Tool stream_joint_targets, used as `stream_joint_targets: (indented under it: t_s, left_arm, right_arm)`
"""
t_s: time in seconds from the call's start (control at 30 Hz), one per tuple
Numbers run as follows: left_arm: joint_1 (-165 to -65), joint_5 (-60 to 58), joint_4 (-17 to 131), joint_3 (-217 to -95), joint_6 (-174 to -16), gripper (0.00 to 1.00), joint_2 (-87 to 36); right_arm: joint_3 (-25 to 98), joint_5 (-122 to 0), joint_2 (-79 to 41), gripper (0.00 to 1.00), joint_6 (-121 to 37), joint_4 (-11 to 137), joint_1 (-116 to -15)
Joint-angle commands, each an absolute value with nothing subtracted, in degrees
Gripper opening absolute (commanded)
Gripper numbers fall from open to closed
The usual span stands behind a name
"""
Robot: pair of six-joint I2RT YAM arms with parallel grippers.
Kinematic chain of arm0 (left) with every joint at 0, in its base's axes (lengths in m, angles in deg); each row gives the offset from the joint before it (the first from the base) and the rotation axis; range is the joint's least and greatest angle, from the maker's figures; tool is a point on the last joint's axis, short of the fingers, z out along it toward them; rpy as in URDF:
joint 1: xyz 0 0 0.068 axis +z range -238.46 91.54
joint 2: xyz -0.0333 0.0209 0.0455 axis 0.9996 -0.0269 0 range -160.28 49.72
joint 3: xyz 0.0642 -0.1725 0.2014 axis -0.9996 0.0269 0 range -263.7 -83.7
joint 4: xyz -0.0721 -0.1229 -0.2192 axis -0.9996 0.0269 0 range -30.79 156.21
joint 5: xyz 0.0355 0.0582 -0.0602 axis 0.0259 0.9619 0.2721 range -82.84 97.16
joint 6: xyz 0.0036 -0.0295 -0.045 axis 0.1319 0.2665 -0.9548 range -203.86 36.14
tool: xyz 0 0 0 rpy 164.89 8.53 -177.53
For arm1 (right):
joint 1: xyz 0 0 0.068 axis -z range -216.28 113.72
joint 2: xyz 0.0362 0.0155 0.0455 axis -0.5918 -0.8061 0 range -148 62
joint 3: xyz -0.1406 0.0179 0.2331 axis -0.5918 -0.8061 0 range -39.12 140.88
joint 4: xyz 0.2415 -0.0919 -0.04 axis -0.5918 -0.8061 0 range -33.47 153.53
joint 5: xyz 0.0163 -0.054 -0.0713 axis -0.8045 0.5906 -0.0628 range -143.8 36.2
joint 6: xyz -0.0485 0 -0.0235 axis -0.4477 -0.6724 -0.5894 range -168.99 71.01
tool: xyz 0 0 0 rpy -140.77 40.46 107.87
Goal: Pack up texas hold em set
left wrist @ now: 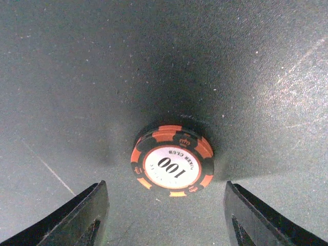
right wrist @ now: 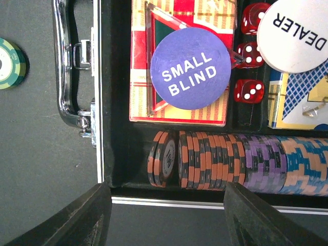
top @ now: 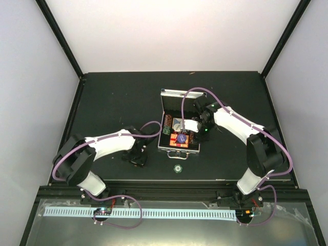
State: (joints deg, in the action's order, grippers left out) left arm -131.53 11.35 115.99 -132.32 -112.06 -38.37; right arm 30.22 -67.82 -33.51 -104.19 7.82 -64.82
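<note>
The silver briefcase [top: 179, 134] lies open mid-table. Its tray holds a row of orange, purple and blue chips [right wrist: 241, 161], with two orange chips [right wrist: 163, 158] leaning loose at the row's left end. Above them lie a card deck [right wrist: 138, 92] under a purple "SMALL BLIND" button [right wrist: 190, 67], red dice [right wrist: 249, 55] and a white "DEALER" button [right wrist: 297, 36]. My right gripper [right wrist: 166, 218] hovers open over the tray's right edge, holding nothing. My left gripper [left wrist: 165, 220] is open just short of an orange-and-black "100" chip [left wrist: 172, 163] flat on the mat.
A green chip [top: 177, 168] lies on the black mat in front of the case, left of the case handle [right wrist: 69, 66] in the right wrist view. The raised lid [top: 174, 102] stands behind the tray. Grey walls enclose the table.
</note>
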Motion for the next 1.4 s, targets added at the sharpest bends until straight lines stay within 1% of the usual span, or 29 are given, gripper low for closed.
stream_joint_targets:
  t_s: [0.0,0.1,0.27,0.47,0.53,0.6,0.63,0.7,0.83,1.0,1.07,1.13,1.2,1.37]
  left_arm:
    - [-130.68,10.31,113.66,-133.38,-112.26,0.63,-40.14]
    - [-129.65,10.2,112.48,-133.32,-111.58,0.6,-41.34]
    - [-128.76,9.61,111.52,-133.54,-110.6,0.52,-42.62]
    - [-128.76,8.76,111.71,-133.36,-109.95,0.47,-43.15]
    - [-128.75,8.69,111.94,-133.39,-109.81,0.48,-43.34]
    - [-128.78,8.66,112.35,-133.22,-109.87,0.55,-43.58]
    - [-128.76,8.54,112.46,-132.94,-109.99,0.56,-43.69]
    - [-128.74,7.75,112.14,-131.93,-110.37,0.56,-43.63]
    - [-128.64,5.81,109.8,-129.67,-110.46,0.5,-43.38]
    - [-128.64,4.79,108.57,-129.4,-109.98,0.41,-44.67]
    - [-128.68,4.27,108.27,-129.53,-109.38,0.39,-44.65]
    - [-128.69,4.15,108.23,-129.8,-108.89,0.37,-43.24]
    - [-128.78,4.21,107.93,-130.26,-107.92,0.35,-39.26]
    - [-128.99,5.58,105.68,-132.24,-103.49,0.36,-27.18]
  right_arm:
    - [30.69,-69.0,-32.26,0.63,-103.59,7.63,-64.83]
    - [31.14,-69.01,-32.31,0.63,-103.46,7.32,-64.85]
    - [31.4,-68.75,-31.99,0.63,-103.44,6.93,-64.83]
    - [32.57,-69.07,-32.11,0.63,-102.74,6.2,-64.78]
    - [33.29,-69.37,-32.29,0.62,-102.35,5.78,-64.79]
    - [33.91,-69.67,-32.41,0.63,-102.06,5.46,-64.77]
    - [34.18,-69.75,-32.54,0.62,-102.05,5.31,-64.76]
    - [34.49,-69.88,-32.53,0.62,-101.88,5.22,-64.76]
    - [34.99,-70.1,-32.71,0.62,-101.52,5.03,-64.8]
    - [35.85,-70.62,-32.99,0.62,-100.88,4.7,-64.77]
    - [36.73,-70.95,-33.04,0.62,-100.57,3.91,-64.78]
    - [38.26,-71.73,-32.86,0.62,-100.09,2.87,-64.72]
    - [39.98,-72.78,-32.5,0.62,-98.94,1.79,-64.76]
    - [46.62,-79.59,-32.7,0.62,-91.92,-3.55,-64.28]
